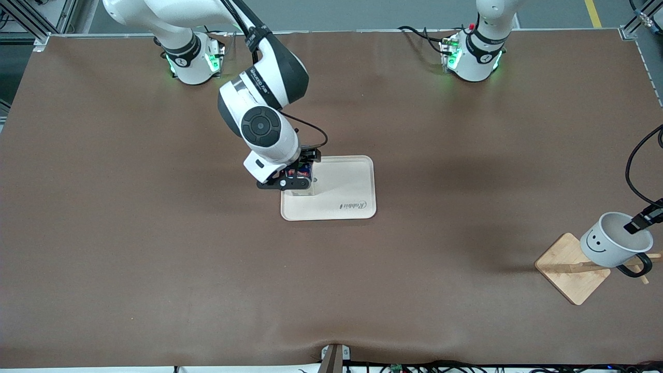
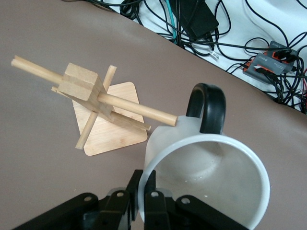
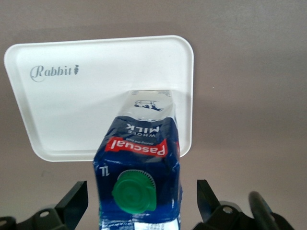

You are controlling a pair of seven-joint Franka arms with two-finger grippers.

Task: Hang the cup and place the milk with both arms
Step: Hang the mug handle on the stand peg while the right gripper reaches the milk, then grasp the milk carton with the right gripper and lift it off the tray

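Standing on tray [image 3: 57, 110], milk [image 3: 139, 163] between spread right claw [image 3: 142, 201]; left claw [image 2: 144, 203] pinching cup [image 2: 211, 182] rim.

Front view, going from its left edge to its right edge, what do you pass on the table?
Right arm's end effector open around the milk → cream tray under it → wooden rack → cup held at its rim by the left arm's end effector.

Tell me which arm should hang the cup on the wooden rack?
Left. Its end effector already grips the cup by the rim, handle beside a rack peg. The right one is over the tray.
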